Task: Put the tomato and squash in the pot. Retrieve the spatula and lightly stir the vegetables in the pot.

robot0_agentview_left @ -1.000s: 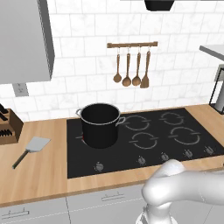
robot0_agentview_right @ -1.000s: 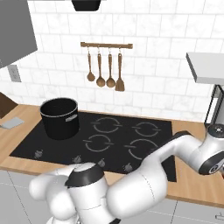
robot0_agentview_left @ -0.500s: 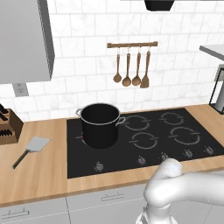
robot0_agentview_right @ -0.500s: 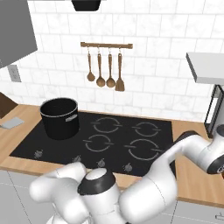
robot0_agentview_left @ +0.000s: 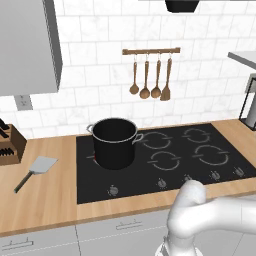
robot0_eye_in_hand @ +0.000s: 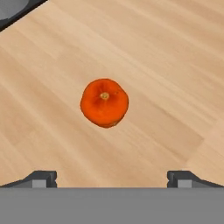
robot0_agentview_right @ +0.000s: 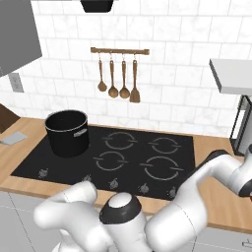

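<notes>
The tomato point(robot0_eye_in_hand: 104, 102), red-orange with its stem scar facing the camera, lies on the wooden counter point(robot0_eye_in_hand: 166, 65). My gripper point(robot0_eye_in_hand: 112, 177) hangs over it, open, its two dark fingertips point(robot0_eye_in_hand: 41, 177) spread wide and the tomato beyond them, untouched. The black pot point(robot0_agentview_left: 115, 143) point(robot0_agentview_right: 67, 133) stands on the left burner of the cooktop. The spatula point(robot0_agentview_left: 37, 168) point(robot0_agentview_right: 12, 139) lies flat on the counter left of the cooktop. The squash is out of view.
Brown wooden spoons and a turner hang from a wall rail point(robot0_agentview_left: 151, 51) point(robot0_agentview_right: 119, 50) behind the black cooktop point(robot0_agentview_left: 200, 150) point(robot0_agentview_right: 147, 157). A knife block point(robot0_agentview_left: 9, 145) stands at the far left. A dark appliance point(robot0_agentview_right: 242, 125) stands at the right end of the counter.
The arm's elbow has swung a little further right and lower in both base views. Pot, spatula and the rest have not moved.
</notes>
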